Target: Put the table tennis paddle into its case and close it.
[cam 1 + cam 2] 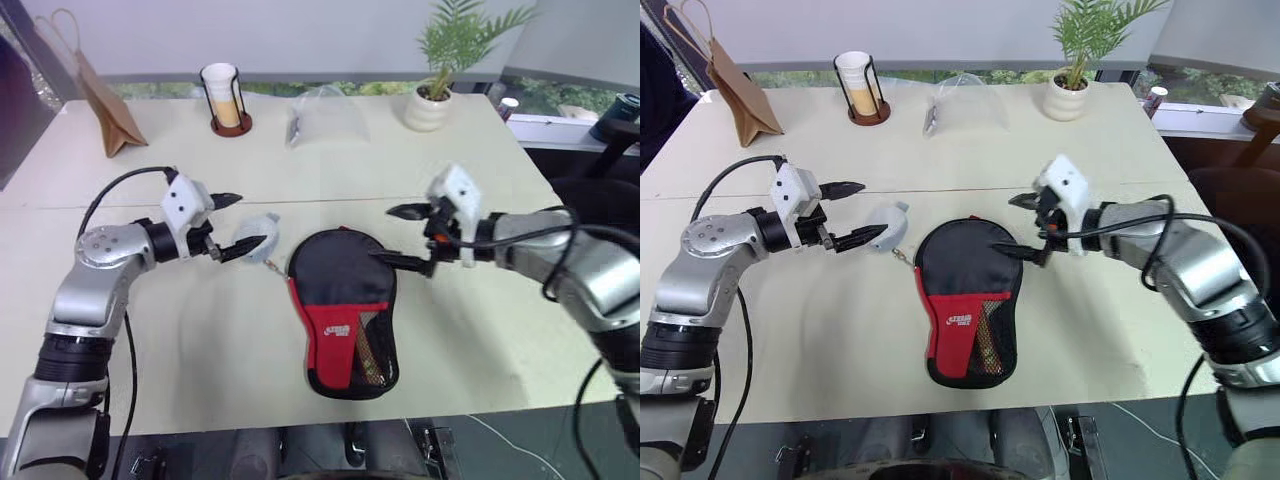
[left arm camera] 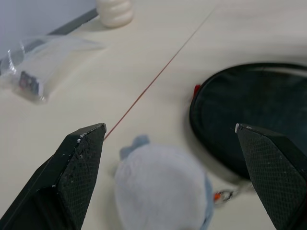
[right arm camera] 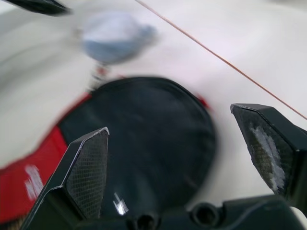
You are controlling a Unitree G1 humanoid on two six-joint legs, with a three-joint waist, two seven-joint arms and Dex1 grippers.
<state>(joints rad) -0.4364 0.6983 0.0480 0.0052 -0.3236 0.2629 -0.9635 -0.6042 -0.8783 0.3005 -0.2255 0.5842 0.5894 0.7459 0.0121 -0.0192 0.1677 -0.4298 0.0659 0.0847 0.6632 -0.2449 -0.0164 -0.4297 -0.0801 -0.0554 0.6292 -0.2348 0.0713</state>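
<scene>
- A paddle-shaped black fabric case [image 1: 343, 310] with a red panel, a white logo and a mesh pocket is seen lying flat on the pale cream table [image 1: 200, 330], its round end pointing away from the robot and its narrow end toward the near edge.
- The case appears closed along its rounded end; the paddle itself cannot be made out, so whether it lies inside cannot be told.
- A pale grey fluffy pompom [image 1: 258, 235] is attached by a short cord to the case's upper left rim and rests on the table just beside it.
- The left gripper [image 1: 232, 225] is held above the table to the left of the case, with its two black fingers spread wide apart and nothing gripped; the pompom is seen between and below the fingertips in the left wrist view.
- The right gripper [image 1: 403, 237] is held over the upper right edge of the case, its fingers likewise spread wide and empty; whether the lower finger touches the fabric cannot be told.
- At the far side of the table a brown paper bag [image 1: 105, 100], a white cup in a dark wire holder [image 1: 225, 97], a clear plastic bag [image 1: 325, 118] and a green plant in a white ribbed pot [image 1: 432, 100] are set well apart from the case.
</scene>
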